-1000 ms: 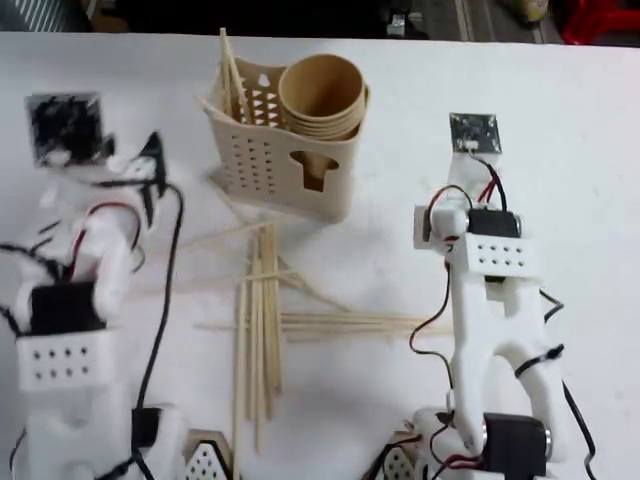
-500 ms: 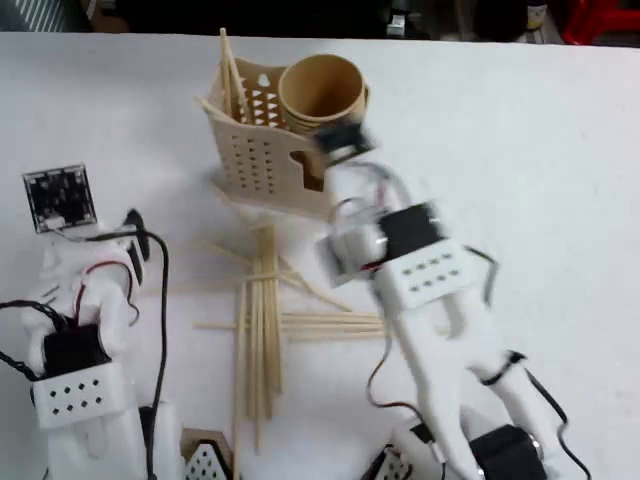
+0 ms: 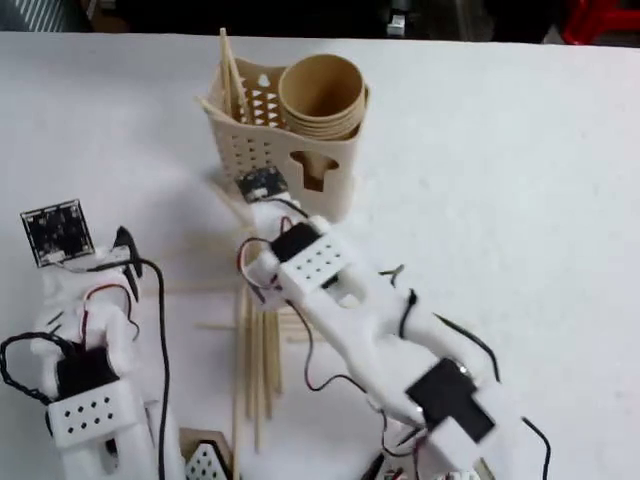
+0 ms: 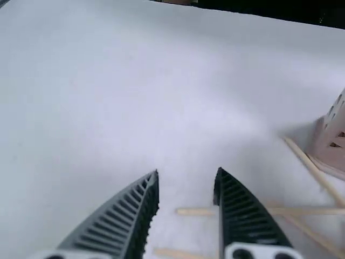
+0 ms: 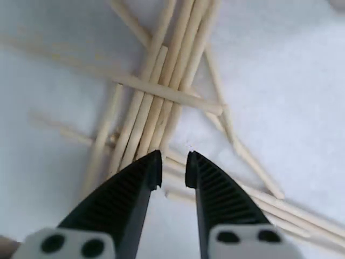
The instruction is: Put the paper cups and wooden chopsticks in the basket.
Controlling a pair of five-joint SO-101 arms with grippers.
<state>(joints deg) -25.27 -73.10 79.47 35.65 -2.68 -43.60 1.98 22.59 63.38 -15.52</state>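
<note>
Right hand (image 5: pixel 173 164) hovers over the loose chopsticks (image 3: pixel 255 370) mid-tabletop, fingers barely parted, gripping nothing. Left hand (image 4: pixel 186 181) gapes wide, empty. Paper cups (image 3: pixel 322 95) sit stacked in the basket (image 3: pixel 250 160) near the far edge.

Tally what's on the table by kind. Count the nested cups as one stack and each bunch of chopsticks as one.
Basket: 1
Paper cup stack, standing in the basket: 1
Chopstick bunch, upright in the basket: 1
Chopstick pile, lying loose outside it: 1
Robot arms: 2, the left arm and the right arm
Total: 6
</note>
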